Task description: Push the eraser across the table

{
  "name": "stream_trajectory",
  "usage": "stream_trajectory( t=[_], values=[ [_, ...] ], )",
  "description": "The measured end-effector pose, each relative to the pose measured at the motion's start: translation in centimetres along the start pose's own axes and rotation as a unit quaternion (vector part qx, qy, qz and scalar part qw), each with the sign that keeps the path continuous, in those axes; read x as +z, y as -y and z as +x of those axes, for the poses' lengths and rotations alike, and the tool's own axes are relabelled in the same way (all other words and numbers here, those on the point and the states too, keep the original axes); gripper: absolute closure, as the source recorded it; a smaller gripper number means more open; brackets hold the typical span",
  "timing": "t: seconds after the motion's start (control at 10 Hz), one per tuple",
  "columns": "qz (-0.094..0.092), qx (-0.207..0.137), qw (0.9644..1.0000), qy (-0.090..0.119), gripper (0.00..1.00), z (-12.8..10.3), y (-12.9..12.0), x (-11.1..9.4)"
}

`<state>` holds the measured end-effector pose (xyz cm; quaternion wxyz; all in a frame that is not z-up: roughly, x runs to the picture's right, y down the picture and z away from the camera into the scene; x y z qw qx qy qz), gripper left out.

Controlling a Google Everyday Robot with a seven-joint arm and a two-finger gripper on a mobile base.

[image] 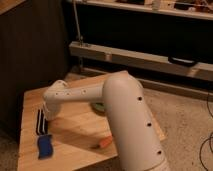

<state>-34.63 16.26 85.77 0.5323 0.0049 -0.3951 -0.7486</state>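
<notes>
The eraser, a narrow black-and-white striped block, lies lengthwise near the left edge of the light wooden table. My white arm reaches down and to the left across the table. Its gripper is low over the table, right against the eraser's right side, and mostly hidden behind the wrist. The blue wavy-edged pad lies just in front of the eraser. The orange carrot lies near the table's front edge, partly behind my arm.
A green object shows on the table behind my arm. A dark cabinet stands at the back left. A metal rail and shelf run behind the table. Speckled floor lies to the right.
</notes>
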Motion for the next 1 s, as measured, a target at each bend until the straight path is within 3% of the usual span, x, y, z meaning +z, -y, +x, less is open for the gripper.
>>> stream_trajectory(
  t=[0.2, 0.6, 1.0],
  values=[
    [0.009, -0.014, 0.9998, 0.007, 0.69, 0.3, 2.2, 0.8],
    [0.022, -0.027, 0.9993, 0.013, 0.69, 0.4, 3.8, 1.2],
    [0.04, -0.012, 0.9991, 0.008, 0.69, 0.4, 2.0, 0.2]
  ],
)
